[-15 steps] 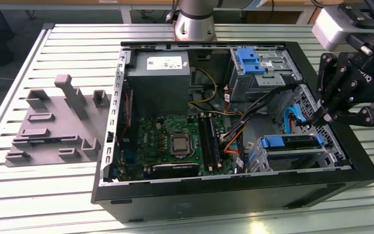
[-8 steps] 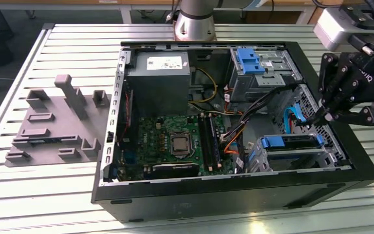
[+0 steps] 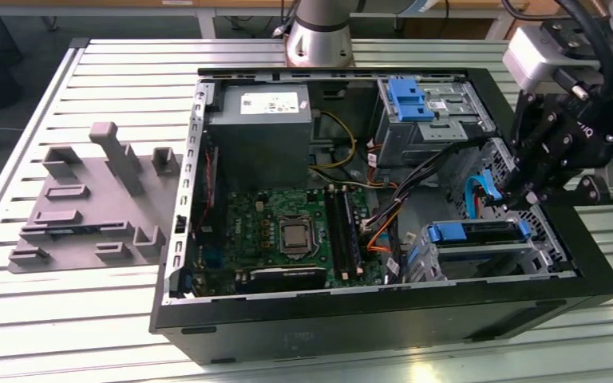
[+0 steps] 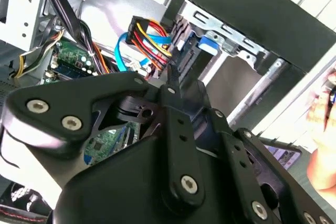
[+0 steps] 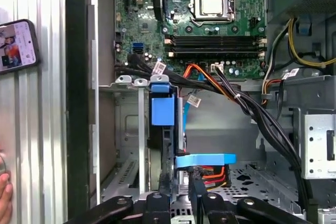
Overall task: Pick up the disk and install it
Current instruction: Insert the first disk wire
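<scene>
**Operator:** Where's the disk?

**Observer:** You'll find the disk (image 3: 480, 232) seated in the drive cage (image 3: 466, 259) at the case's (image 3: 392, 315) corner, its blue rail showing beside the motherboard (image 3: 285, 235). Most of its body is hidden inside the cage.

**Operator:** And the gripper?

**Observer:** Your gripper (image 3: 528, 191) hangs just above that cage. Its black fingers are partly open.

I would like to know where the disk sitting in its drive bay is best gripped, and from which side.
Probably by the blue rail frame along the exposed edge of the disk, coming from above through the case's open side; the metal bay walls cover its flat faces.
</scene>
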Action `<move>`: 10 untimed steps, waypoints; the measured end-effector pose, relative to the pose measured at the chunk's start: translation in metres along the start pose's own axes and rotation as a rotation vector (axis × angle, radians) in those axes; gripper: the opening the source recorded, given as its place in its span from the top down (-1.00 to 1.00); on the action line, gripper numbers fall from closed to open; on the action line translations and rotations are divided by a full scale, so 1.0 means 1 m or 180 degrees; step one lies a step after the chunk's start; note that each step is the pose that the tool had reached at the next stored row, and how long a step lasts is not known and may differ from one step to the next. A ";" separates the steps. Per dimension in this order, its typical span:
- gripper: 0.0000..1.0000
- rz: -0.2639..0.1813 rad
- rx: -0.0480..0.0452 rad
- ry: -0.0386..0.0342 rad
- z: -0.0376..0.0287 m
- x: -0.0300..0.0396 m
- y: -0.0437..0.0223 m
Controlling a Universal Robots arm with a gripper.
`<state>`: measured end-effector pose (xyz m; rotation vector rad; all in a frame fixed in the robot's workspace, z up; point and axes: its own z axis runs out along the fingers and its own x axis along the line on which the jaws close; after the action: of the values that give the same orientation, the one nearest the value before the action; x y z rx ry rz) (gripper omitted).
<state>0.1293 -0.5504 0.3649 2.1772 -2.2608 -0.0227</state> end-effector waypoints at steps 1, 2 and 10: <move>0.40 0.0001 0.0000 -0.0012 0.0012 -0.0011 0.0000; 0.40 0.0001 -0.0001 -0.0023 0.0024 -0.0023 0.0001; 0.40 0.0001 -0.0001 -0.0036 0.0097 -0.0063 0.0001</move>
<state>0.1293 -0.5440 0.3552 2.1820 -2.2669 -0.0357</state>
